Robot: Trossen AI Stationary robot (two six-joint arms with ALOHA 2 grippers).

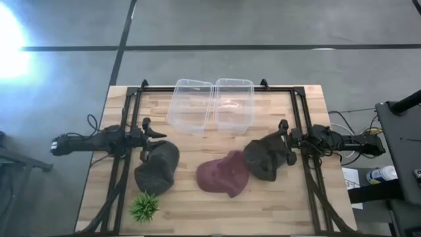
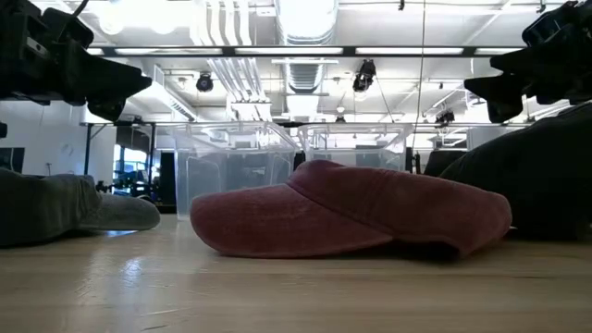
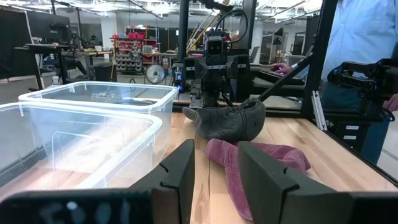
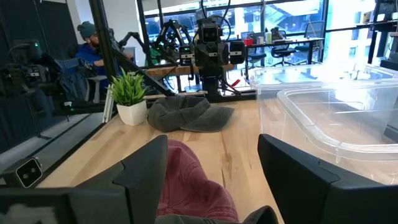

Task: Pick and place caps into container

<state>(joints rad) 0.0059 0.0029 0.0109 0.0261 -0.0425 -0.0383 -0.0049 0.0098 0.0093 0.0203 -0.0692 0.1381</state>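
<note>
A maroon cap [image 1: 223, 173] lies crown-up in the middle of the table, wide across the low view [image 2: 351, 213]. One dark grey cap [image 1: 158, 166] rests on the table at the left, just under my left gripper [image 1: 158, 135]. The other grey cap [image 1: 265, 158] sits at the right, below my right gripper [image 1: 281, 141]. Both grippers hang above the table, open, touching nothing. My left gripper [image 3: 214, 177] faces the right grey cap [image 3: 230, 121] and maroon cap [image 3: 255, 162]. My right gripper [image 4: 211, 171] looks over the maroon cap [image 4: 189, 180] toward the left grey cap [image 4: 186, 113].
Two clear plastic containers [image 1: 192, 104] [image 1: 231, 104] stand side by side at the table's far edge. A small green plant [image 1: 145, 207] stands near the near-left corner. A dark frame [image 1: 299, 112] runs around the table. A person sits beyond the table's left side [image 4: 93, 46].
</note>
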